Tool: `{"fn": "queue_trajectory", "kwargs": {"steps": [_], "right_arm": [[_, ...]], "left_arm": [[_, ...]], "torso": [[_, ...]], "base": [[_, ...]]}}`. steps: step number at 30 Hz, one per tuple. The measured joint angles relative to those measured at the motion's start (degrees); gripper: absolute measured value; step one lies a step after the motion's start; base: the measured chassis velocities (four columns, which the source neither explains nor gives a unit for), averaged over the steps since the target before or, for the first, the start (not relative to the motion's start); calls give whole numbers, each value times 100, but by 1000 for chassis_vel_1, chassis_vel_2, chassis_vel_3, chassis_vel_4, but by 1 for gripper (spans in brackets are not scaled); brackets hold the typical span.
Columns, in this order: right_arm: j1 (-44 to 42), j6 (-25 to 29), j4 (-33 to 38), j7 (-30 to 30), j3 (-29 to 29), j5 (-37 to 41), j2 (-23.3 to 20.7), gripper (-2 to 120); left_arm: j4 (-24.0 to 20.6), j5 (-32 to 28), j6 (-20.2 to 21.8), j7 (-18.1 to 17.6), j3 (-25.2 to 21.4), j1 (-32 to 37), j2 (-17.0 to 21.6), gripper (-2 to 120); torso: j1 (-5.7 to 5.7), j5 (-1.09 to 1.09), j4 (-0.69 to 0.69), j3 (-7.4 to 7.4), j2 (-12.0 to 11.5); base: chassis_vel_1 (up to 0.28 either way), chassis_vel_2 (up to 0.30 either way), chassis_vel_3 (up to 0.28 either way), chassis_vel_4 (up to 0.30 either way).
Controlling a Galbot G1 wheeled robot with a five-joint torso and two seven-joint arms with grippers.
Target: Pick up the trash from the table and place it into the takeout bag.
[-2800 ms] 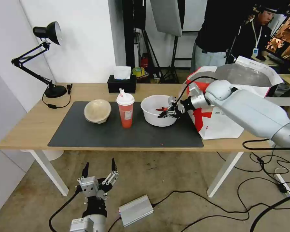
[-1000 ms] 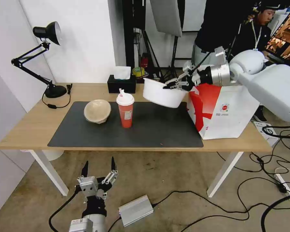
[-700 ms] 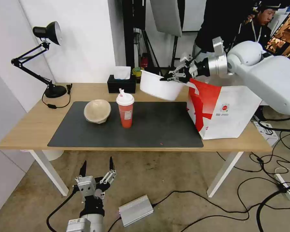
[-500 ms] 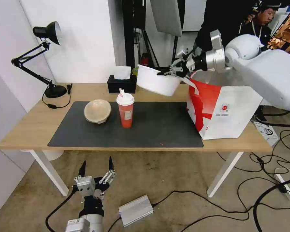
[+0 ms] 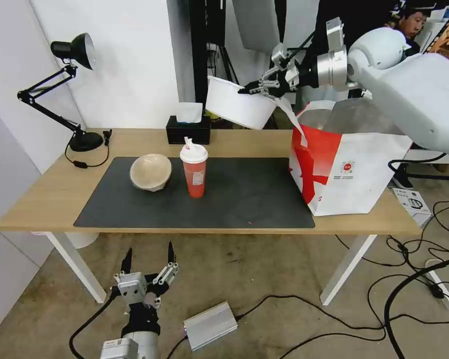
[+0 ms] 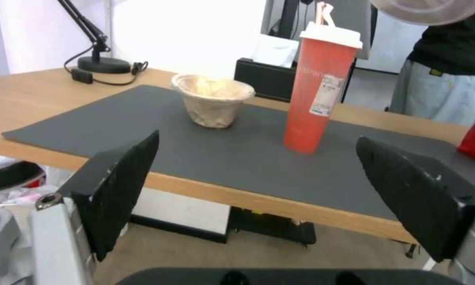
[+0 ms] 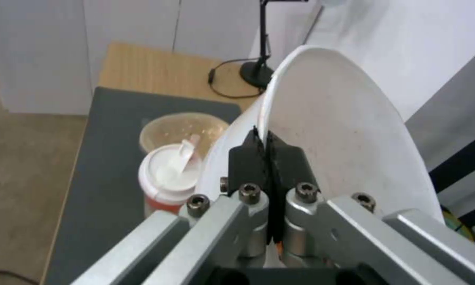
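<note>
A: Where are we standing with the trash right now?

B: We are carrying the white bowl [image 5: 238, 105] high over the back of the table [image 5: 45, 199], tilted, with our right gripper [image 5: 254, 90] pinching its rim; in the right wrist view the two black pads [image 7: 245, 156] are pressed together on the thin wall. It is hanging just beside the takeout bag [image 5: 351, 169], up near the bag's open top.

A: And the other pieces?

B: We are leaving the red cup [image 5: 194, 170] and the beige paper bowl [image 5: 150, 171] standing on the dark mat [image 5: 244, 199], well apart from the bag. Our left gripper [image 5: 148, 262] is waiting low in front of the table with its fingers spread, holding nothing.

A: So which step are we judging this to be?

B: We are reading it as the transfer of the first item, bowl lifted but not yet over the opening. Next, we are thinking the bowl needs moving sideways above the foil-lined mouth, clear of the white strap [image 5: 290, 115] dangling there, before the pinch is loosened.
</note>
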Motion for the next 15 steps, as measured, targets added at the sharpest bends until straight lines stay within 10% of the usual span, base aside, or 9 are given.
{"fn": "queue_trajectory", "kwargs": {"steps": [15], "right_arm": [[88, 22, -423, 6, 140, 6, 213, 0]], "left_arm": [[-25, -3, 3, -12, 1, 14, 5, 100]], "torso": [[0, 0, 0, 0, 0]], "base": [[0, 0, 0, 0]]}}
